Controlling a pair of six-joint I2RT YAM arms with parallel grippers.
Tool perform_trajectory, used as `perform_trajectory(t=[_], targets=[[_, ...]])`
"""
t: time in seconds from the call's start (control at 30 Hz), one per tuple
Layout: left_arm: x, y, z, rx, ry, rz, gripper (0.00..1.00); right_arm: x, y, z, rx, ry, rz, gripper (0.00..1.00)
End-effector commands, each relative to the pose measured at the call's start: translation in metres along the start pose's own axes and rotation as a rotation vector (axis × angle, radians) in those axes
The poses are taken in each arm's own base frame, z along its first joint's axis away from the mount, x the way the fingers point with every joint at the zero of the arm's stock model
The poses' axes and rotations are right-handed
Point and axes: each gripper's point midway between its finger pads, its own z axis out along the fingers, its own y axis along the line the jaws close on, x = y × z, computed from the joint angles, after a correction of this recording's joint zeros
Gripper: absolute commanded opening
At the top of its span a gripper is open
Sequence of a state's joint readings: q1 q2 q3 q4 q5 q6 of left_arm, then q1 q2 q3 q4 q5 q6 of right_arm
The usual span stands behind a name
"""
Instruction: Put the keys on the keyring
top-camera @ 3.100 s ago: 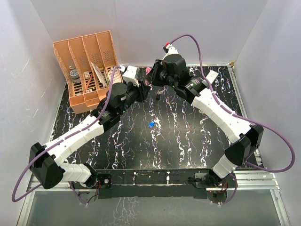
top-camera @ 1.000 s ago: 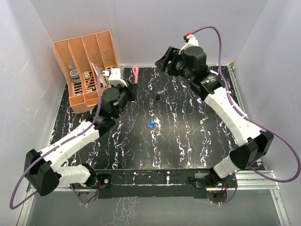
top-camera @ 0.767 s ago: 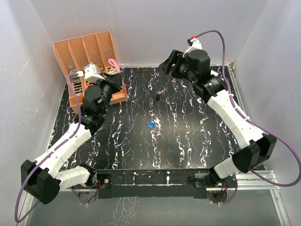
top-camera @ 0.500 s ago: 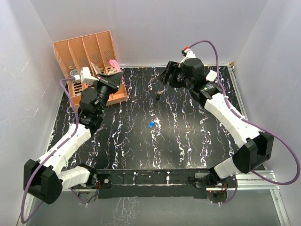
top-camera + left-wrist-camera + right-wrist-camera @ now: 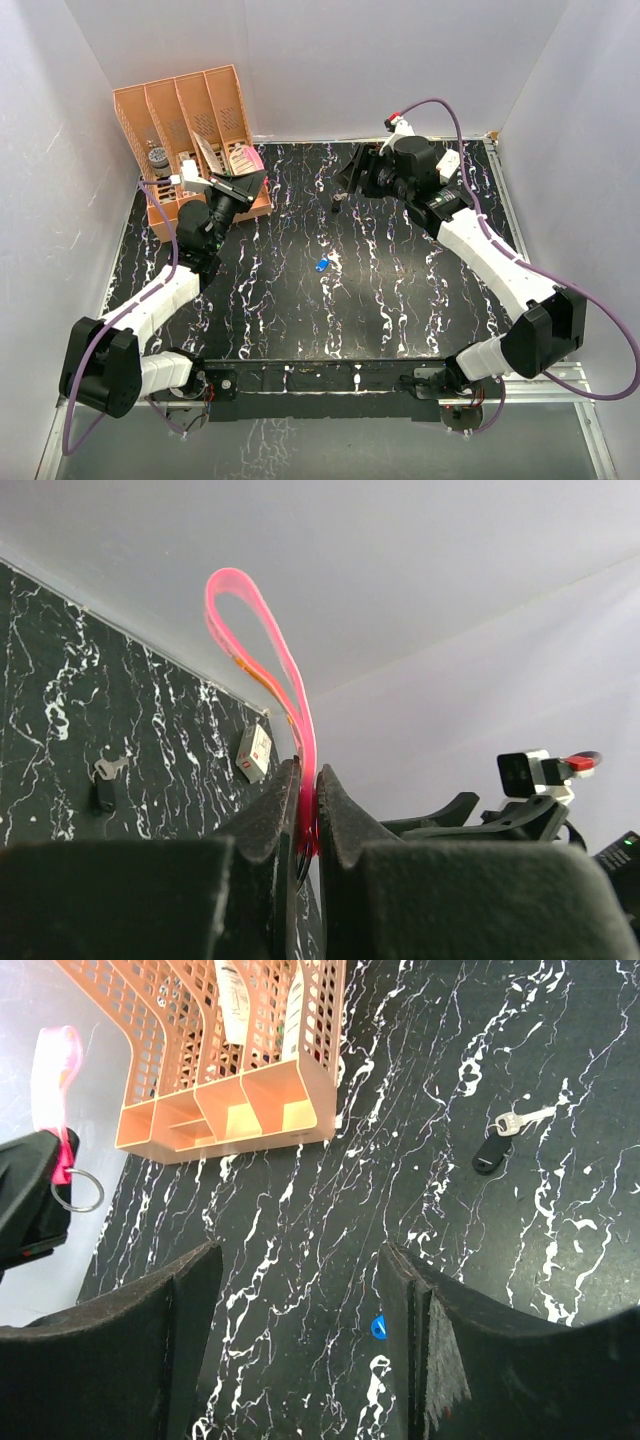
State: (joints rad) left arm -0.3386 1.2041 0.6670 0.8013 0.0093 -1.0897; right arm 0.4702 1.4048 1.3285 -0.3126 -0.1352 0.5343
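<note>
The left gripper [image 5: 308, 780] pinched the keyring [image 5: 262, 650] aloft, the right gripper [image 5: 300, 1265] hung wide and empty, and the blue key [image 5: 378, 1327] and black key [image 5: 490, 1152] lay unthreaded on the table [image 5: 300, 1210].

Blue key [image 5: 378, 1327], tiny, shape unclear

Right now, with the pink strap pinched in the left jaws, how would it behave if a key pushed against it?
The keyring strap holds an open loop beyond the left gripper, so it probably has some spring, yet it looks thin and would likely bend aside. Its metal ring dangles free by the jaws and may swing when touched.
</note>
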Motion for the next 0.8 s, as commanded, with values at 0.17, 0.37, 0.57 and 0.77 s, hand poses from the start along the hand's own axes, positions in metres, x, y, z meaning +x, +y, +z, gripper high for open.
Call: perform_trajectory(t=[0.17, 0.37, 0.57, 0.77], targets=[[-0.008, -0.013, 0.001, 0.049, -0.018, 0.063, 0.00, 0.001, 0.011, 0.001, -0.090, -0.015, -0.052, 0.60], [-0.010, -0.006, 0.001, 0.015, -0.031, 0.112, 0.00, 0.019, -0.004, 0.004, -0.047, 0.027, -0.073, 0.60], [-0.014, 0.003, 0.000, -0.022, -0.054, 0.150, 0.00, 0.071, -0.066, 0.033, 0.181, 0.188, -0.063, 0.59], [-0.019, 0.005, -0.006, -0.045, -0.064, 0.190, 0.00, 0.118, -0.087, 0.067, 0.217, 0.380, -0.045, 0.54]])
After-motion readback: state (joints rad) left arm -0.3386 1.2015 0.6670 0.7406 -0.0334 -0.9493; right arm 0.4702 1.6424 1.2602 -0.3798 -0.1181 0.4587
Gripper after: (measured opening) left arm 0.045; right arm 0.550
